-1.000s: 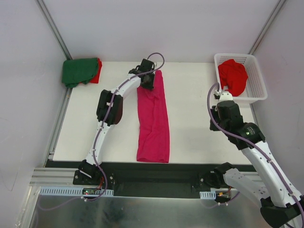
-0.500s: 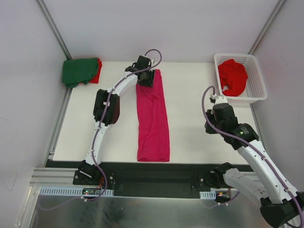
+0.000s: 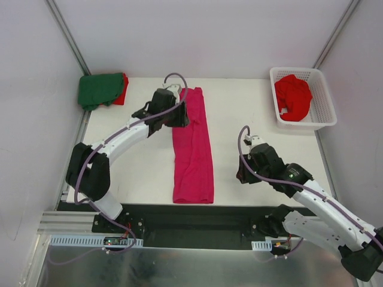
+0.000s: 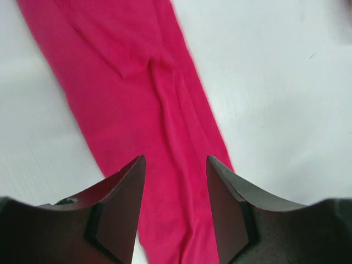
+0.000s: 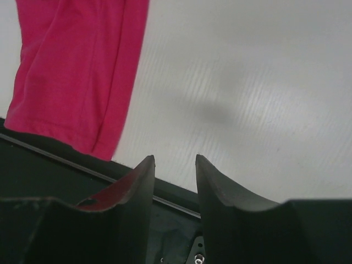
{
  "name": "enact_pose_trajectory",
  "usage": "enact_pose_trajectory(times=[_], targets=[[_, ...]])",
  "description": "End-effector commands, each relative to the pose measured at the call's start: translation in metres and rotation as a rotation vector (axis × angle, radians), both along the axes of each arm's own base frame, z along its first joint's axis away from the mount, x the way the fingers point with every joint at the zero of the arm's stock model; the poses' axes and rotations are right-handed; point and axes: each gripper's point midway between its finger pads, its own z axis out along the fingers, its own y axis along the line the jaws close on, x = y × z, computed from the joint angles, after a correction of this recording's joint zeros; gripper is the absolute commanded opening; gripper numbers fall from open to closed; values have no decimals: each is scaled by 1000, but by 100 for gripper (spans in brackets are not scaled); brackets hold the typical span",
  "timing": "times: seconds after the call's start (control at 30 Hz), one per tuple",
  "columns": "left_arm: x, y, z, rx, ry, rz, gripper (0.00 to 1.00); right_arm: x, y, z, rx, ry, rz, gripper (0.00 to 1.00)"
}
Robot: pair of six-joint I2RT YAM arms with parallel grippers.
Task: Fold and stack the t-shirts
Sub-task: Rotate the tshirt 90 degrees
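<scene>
While my left gripper [image 4: 175, 160] hovers spread and empty above the magenta t-shirt [image 3: 192, 149], a long folded strip on the table [image 3: 251, 107], my right gripper [image 5: 175, 159] hangs parted near its front end.

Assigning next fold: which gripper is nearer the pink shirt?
Left. Left gripper over the far end of the pink shirt; right gripper over the table, right of the shirt's near end.

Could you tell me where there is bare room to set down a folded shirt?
Bare table lies between the pink shirt and the basket. The far-left corner holds the green shirt, and the left arm crosses the left side.
</scene>
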Motion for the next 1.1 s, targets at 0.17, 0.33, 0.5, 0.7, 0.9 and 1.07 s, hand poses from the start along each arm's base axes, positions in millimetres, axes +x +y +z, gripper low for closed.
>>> enact_pose_trajectory(times=[0.17,0.33,0.5,0.7,0.9,1.07], targets=[[-75,-2,-57,-27,92,63,51,-29,60,-14,-70,-46,111,43],[-88,10,-59,-17,73,95,52,-39,95,-26,-132,-87,142,44],[-95,22,-62,4,55,106,52,-48,116,-41,-164,-98,145,44],[-96,30,-64,20,47,120,53,-52,123,-49,-228,-143,165,44],[-94,47,-67,24,47,160,54,-60,129,-42,-231,-184,211,44],[-90,62,-69,16,55,191,54,-69,145,-34,-229,-203,288,44]])
